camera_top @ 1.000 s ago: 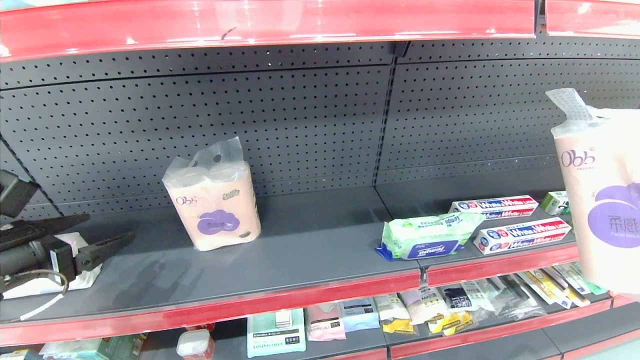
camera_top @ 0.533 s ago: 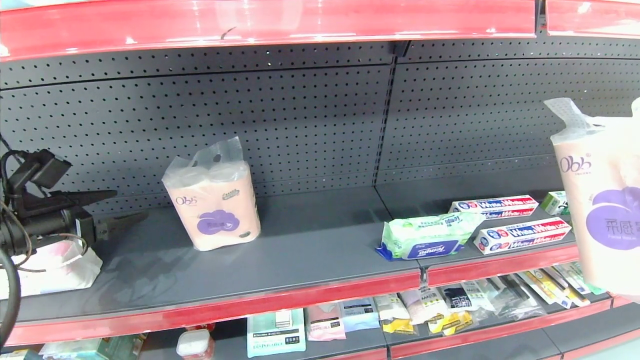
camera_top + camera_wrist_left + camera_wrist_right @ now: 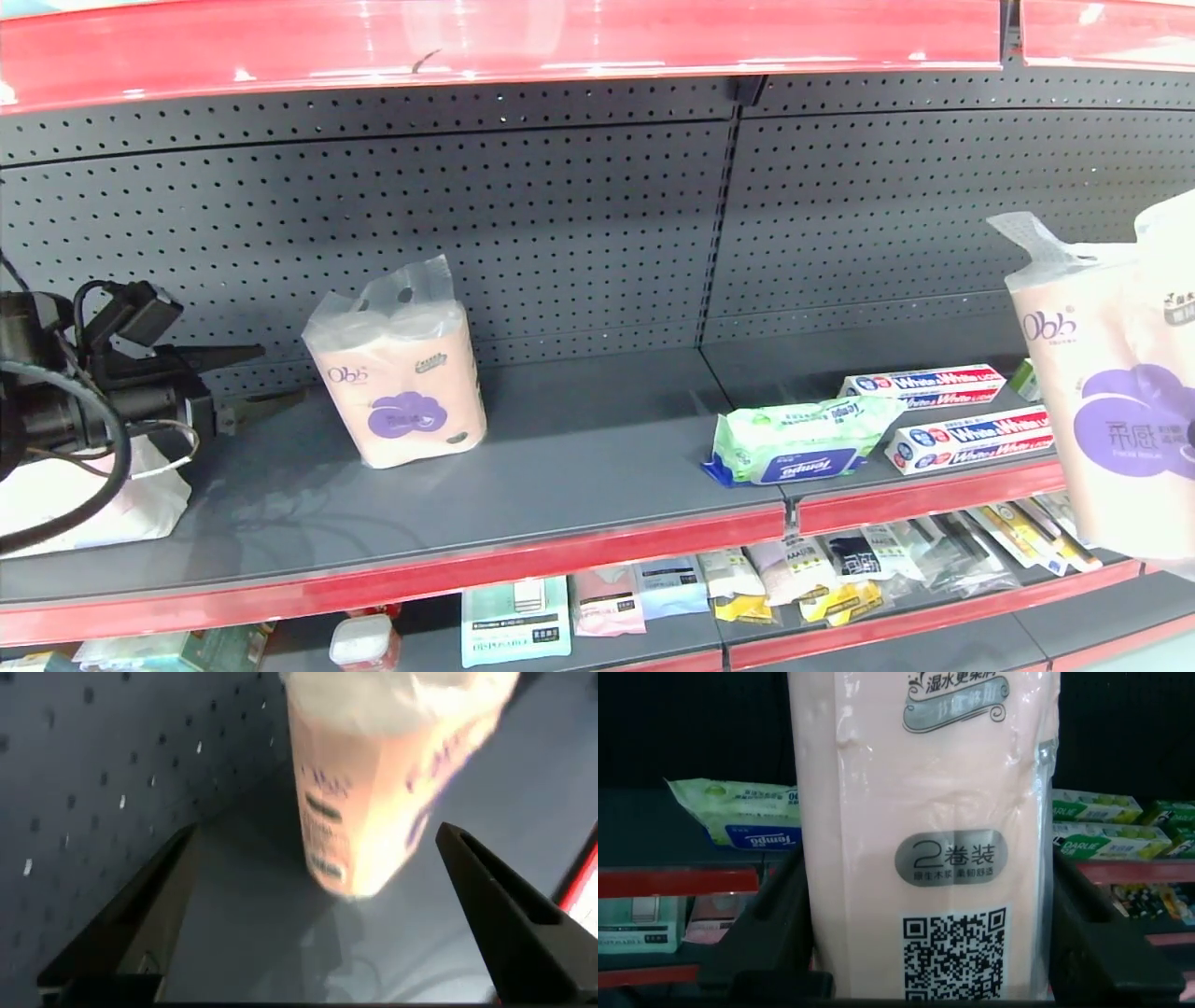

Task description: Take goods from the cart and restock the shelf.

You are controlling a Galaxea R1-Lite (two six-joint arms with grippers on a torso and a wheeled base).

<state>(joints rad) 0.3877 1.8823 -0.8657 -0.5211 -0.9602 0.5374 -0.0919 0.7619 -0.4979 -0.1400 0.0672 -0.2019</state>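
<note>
**Left open, right loaded**

Our left gripper (image 3: 283, 371) hovers above the left end of the grey metal shelf (image 3: 579, 467), its black fingers spread wide. Our right gripper (image 3: 924, 859) clamps a pink plastic-wrapped pack of toilet rolls (image 3: 1102, 392) by the shelf's right front edge.

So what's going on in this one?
The right gripper is shut on a pink toilet paper pack, held in the air in front of the right end of the shelf and not yet set down. The left gripper is open and empty over the shelf's left end, beside an identical pack standing upright there. Wet wipes and toothpaste boxes lie on the right section.
</note>
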